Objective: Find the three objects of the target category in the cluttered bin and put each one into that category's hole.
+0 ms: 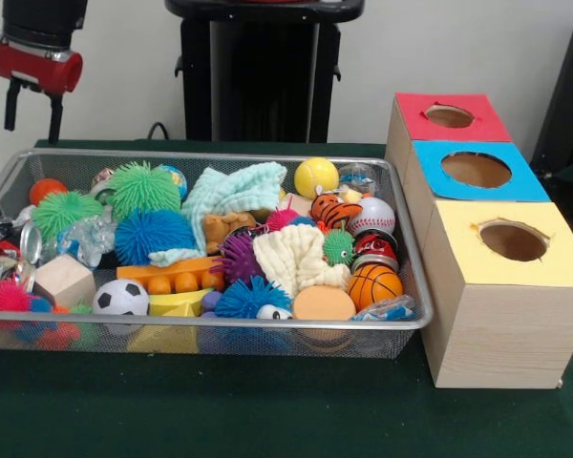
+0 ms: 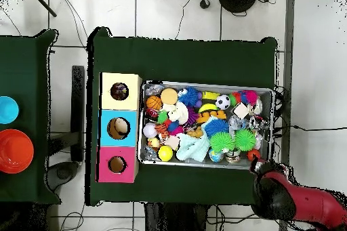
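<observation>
Clutter filled the wire bin [image 1: 0, 186], which sat on the green table [image 1: 267, 410]. Just beside the bin stood a row of three wooden boxes, each with a round hole in its top: a yellow box [image 1: 530, 262], a blue box [image 1: 477, 172] in the middle, and a red box [image 1: 449, 116]. In the overhead view something dark lay inside the yellow box's hole, though what it was could not be told.

Inside the bin, at the end nearest the boxes, lay several balls: a basketball [image 1: 373, 284], a baseball [image 1: 372, 216], a yellow ball [image 1: 316, 176] and a tiger-striped ball [image 1: 335, 209]. A soccer ball [image 1: 120, 299] rested against the bin's front wall, towards the end away from the boxes, next to a wooden cube [image 1: 65, 279]. Spiky rubber balls were scattered through the bin: a blue one [image 1: 153, 234], two green ones [image 1: 143, 187] at the back, a purple one [image 1: 237, 258] near the centre. A pale aqua cloth [image 1: 231, 191] and a cream cloth [image 1: 291, 258] lay over the middle of the pile. A peach disc [image 1: 324, 303] sat at the bin's front wall, beside the basketball.

Above the bin's back corner farthest from the boxes hung the gripper [image 1: 31, 113], clear of the toys. Its two dark fingers [image 1: 54, 119] stood apart, with nothing between them.
</observation>
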`<state>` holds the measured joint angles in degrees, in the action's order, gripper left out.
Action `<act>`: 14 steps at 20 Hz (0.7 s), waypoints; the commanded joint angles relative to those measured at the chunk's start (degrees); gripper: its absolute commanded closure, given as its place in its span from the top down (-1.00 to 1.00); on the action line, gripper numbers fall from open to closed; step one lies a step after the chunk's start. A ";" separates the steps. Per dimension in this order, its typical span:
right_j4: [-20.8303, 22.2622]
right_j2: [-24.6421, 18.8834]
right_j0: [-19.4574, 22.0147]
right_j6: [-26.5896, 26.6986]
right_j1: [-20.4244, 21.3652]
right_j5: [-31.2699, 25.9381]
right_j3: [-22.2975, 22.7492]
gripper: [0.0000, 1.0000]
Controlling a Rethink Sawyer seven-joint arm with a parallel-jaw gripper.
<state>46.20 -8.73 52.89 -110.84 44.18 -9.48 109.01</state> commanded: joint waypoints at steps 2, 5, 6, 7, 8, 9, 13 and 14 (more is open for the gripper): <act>-1.31 -6.39 -1.92 -0.33 -2.30 -1.70 -0.33 1.00; -1.00 -6.06 -2.60 -1.23 -2.79 -0.36 -0.17 1.00; -0.77 -5.75 -2.95 -1.67 -3.03 0.34 -0.19 1.00; -0.53 -5.56 -3.06 -1.94 -3.29 1.01 -0.11 1.00; -0.42 -5.54 -3.21 -2.06 -3.43 1.46 -0.16 1.00; -0.03 -5.15 -3.54 -2.46 -3.78 2.49 -0.27 1.00; 0.58 -3.98 -4.79 -3.47 -5.33 4.39 -0.87 1.00; 0.76 -3.64 -5.11 -3.72 -5.86 4.96 -1.11 1.00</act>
<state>46.19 -9.07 49.37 -110.84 41.80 -9.29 109.00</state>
